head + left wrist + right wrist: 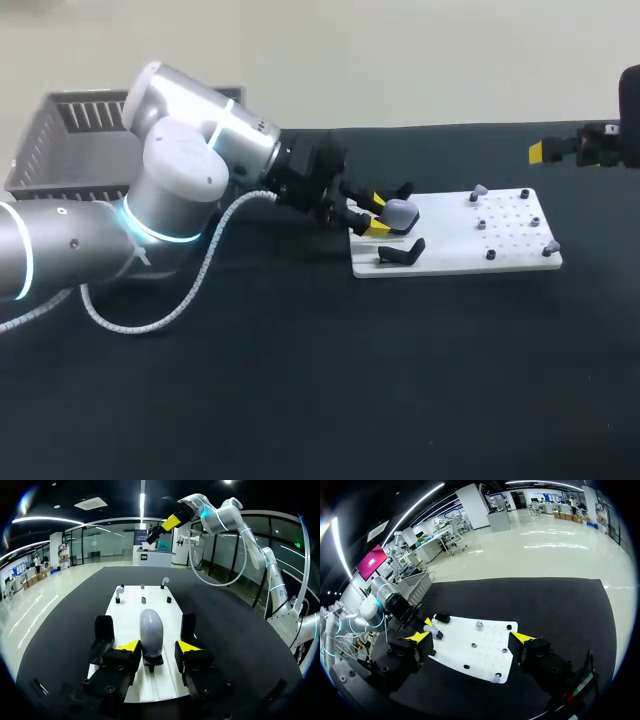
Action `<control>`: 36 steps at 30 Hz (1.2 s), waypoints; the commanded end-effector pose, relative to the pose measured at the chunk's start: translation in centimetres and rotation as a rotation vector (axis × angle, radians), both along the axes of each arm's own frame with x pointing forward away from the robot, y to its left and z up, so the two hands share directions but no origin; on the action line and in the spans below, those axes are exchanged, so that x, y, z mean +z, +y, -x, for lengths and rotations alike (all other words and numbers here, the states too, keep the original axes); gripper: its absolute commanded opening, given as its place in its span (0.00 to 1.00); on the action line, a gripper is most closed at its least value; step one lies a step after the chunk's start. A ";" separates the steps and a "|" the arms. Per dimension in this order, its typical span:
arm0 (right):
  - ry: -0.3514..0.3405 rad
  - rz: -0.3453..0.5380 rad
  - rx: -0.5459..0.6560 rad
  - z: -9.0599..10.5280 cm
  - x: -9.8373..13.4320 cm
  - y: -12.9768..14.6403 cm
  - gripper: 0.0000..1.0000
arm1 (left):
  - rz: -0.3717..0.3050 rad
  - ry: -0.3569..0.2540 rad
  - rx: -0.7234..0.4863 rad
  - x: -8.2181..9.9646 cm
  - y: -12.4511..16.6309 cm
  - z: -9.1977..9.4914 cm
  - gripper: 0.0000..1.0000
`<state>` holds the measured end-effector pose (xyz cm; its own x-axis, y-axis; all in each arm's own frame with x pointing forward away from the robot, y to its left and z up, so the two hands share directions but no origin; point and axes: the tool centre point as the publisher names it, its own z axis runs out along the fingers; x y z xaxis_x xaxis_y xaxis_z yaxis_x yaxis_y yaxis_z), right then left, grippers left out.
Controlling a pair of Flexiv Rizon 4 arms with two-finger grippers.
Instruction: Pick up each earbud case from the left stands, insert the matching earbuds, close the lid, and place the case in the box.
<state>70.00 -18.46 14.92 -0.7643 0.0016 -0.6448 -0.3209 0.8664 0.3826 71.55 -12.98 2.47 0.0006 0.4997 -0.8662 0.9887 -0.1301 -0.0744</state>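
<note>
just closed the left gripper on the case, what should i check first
1. Case between the left gripper fingers: ok.
2. Left jaws closed, already squeezing: ok.
3. Case lid state: cannot tell.
4. Right gripper open and raised clear of the board: ok.
5. Earbuds waiting on the board: ok.
6. Box has room: cannot tell.

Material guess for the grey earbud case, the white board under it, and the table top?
Earbud case: likely moulded plastic, smooth satin grey, with a soft highlight along its rounded shell.
White board: probably rigid plastic or painted sheet, with a matte, flat face and crisp edges; can't tell which.
Table top: looks like a black matte cloth or mat, showing no reflections.
</note>
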 end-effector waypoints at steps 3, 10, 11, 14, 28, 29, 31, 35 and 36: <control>0.000 0.002 -0.001 0.0 0.0 0.0 1.00 | -0.002 -0.010 0.010 -0.2 0.0 0.1 0.49; 0.000 0.002 -0.001 0.0 0.0 0.0 1.00 | 0.000 -0.016 0.016 -0.2 -0.2 -0.1 0.48; 0.000 0.002 -0.001 0.0 0.0 0.0 1.00 | 0.001 -0.016 0.016 -0.2 -0.2 -0.2 0.47; 0.000 0.002 -0.001 0.0 0.0 0.0 1.00 | 0.002 -0.018 0.019 -0.2 -0.2 -0.2 0.48; 0.000 0.002 -0.001 0.0 0.0 0.0 1.00 | 0.015 -0.032 0.022 -0.2 -0.4 -0.6 0.45; 0.000 0.002 -0.001 0.0 0.0 0.0 1.00 | 0.015 -0.032 0.022 -0.2 -0.4 -0.7 0.45; 0.000 0.002 -0.001 0.0 0.0 0.0 1.00 | 0.015 -0.032 0.022 -0.3 -0.4 -0.7 0.43; 0.000 0.002 -0.001 0.0 0.0 0.0 1.00 | 0.012 -0.035 0.019 -0.2 -0.5 -0.8 0.41; 0.000 0.002 -0.001 0.0 0.0 0.0 1.00 | 0.013 -0.036 0.018 -0.2 -0.5 -0.8 0.41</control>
<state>70.00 -18.46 14.92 -0.7643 0.0016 -0.6448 -0.3209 0.8664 0.3826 72.28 -13.37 2.37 0.0206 0.4904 -0.8712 0.9930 -0.1117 -0.0393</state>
